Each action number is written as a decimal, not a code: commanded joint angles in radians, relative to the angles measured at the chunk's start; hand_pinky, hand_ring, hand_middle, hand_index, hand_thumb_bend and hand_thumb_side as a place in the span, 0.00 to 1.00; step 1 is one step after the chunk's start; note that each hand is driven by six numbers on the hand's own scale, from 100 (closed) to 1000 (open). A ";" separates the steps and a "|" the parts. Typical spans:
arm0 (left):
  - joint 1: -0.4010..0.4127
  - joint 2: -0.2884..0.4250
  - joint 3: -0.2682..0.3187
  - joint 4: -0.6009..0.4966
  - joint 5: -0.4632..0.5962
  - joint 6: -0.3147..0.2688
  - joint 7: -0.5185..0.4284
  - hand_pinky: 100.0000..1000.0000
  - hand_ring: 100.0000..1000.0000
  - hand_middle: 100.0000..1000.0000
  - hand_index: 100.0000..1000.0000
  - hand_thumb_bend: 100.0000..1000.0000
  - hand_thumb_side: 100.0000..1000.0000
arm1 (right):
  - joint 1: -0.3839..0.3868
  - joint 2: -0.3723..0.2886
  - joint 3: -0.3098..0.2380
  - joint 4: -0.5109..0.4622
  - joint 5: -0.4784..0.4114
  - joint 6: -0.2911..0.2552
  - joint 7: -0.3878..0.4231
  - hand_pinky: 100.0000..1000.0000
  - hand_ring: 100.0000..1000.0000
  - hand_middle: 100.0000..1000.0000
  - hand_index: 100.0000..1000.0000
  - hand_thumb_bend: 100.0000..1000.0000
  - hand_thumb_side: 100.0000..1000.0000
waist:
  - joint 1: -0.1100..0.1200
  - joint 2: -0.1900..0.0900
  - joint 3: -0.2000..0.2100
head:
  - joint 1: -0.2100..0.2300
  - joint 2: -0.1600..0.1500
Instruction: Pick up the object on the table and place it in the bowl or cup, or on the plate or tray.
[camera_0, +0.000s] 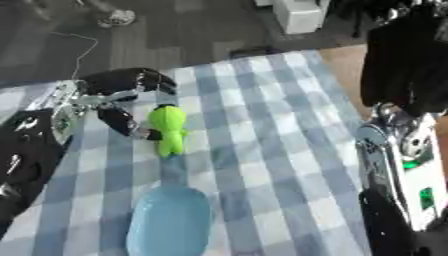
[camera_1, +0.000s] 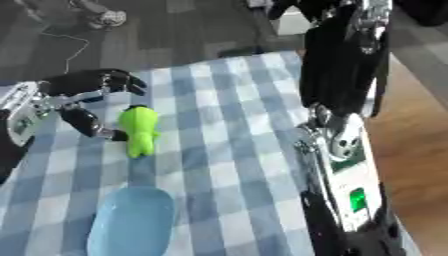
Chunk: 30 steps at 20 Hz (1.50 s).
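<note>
A bright green toy (camera_0: 167, 129) lies on the desk (camera_0: 262, 130), which is covered by a blue and white checked cloth; its shape is too soft to make out beyond a rounded top and a narrower lower end. It sits toward the back edge of the desk. The left robot hand (camera_0: 122, 97) is around the toy's upper end: curved fingers arch above it and the thumb (camera_0: 118, 121) lies at its left side, apparently touching, though whether the fingers have closed on it cannot be told. Nearer the front edge stands a light blue plate (camera_0: 169, 220), cut off at the bottom of the view, with nothing visible in it. The toy is just beyond it, outside it. The right robot hand (camera_1: 341, 60) hangs over the right edge, fingers straight and holding nothing.
</note>
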 joint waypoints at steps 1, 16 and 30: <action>-0.015 0.016 -0.002 -0.017 0.042 0.006 -0.043 0.95 0.78 0.86 0.88 0.52 0.76 | -0.016 0.005 0.003 -0.013 0.000 -0.002 0.000 0.28 0.36 0.83 1.00 0.00 0.81 | -0.001 -0.012 0.001 | 0.008 0.008; 0.002 0.002 -0.017 -0.022 0.215 0.075 -0.219 0.84 0.77 0.87 0.93 0.50 0.74 | -0.018 0.012 0.006 -0.013 -0.001 -0.005 0.002 0.28 0.36 0.83 1.00 0.00 0.81 | -0.006 -0.008 -0.004 | 0.013 0.004; 0.009 -0.002 -0.009 -0.016 0.158 0.145 -0.242 0.86 0.79 0.86 0.92 0.53 0.76 | -0.026 0.030 0.010 -0.013 -0.006 -0.007 0.006 0.28 0.36 0.83 1.00 0.00 0.81 | -0.013 0.002 -0.017 | 0.019 0.008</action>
